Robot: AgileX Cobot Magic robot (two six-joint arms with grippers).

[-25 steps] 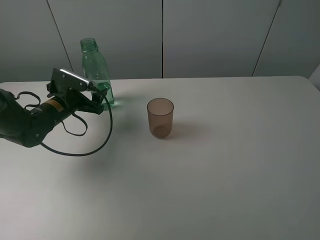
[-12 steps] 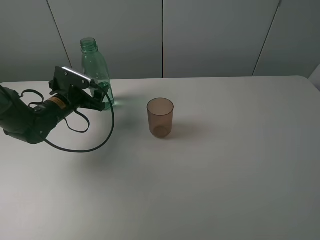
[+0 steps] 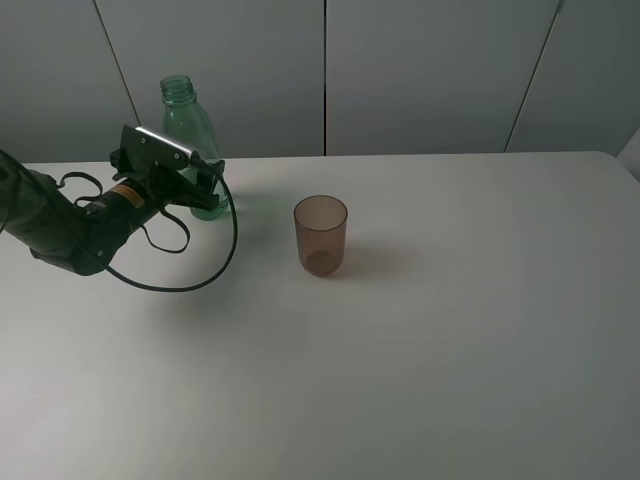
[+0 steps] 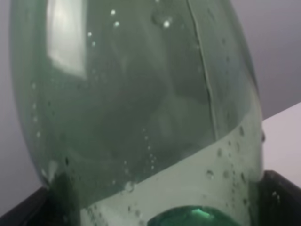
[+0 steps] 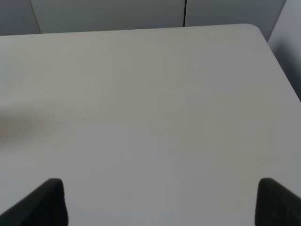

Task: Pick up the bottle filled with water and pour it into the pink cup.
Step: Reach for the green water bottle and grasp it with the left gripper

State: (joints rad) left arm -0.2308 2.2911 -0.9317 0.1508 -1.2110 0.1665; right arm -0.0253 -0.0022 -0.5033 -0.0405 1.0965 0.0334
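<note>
White bench [image 3: 450,350]. Bottle [image 3: 188,125] far left; left jaws wide, straddling its base. Step, likely: grasp. Next: close, lift, tilt over cup [image 3: 320,235]. Right jaws wide, empty.

A black left arm [image 3: 62,225] of rounded segments carries a silver-grey plate [image 3: 163,144] on top near its end and a small yellow label [image 3: 124,196] at the wrist. Thin black cables [image 3: 236,235] loop from it. The right gripper [image 5: 162,202] has blunt black fingertips [image 5: 47,202].

No legible text; small yellow sticker [image 3: 125,194] on black robot arm [image 3: 68,226] near transparent green plastic bottle [image 3: 186,125] is unreadable.
</note>
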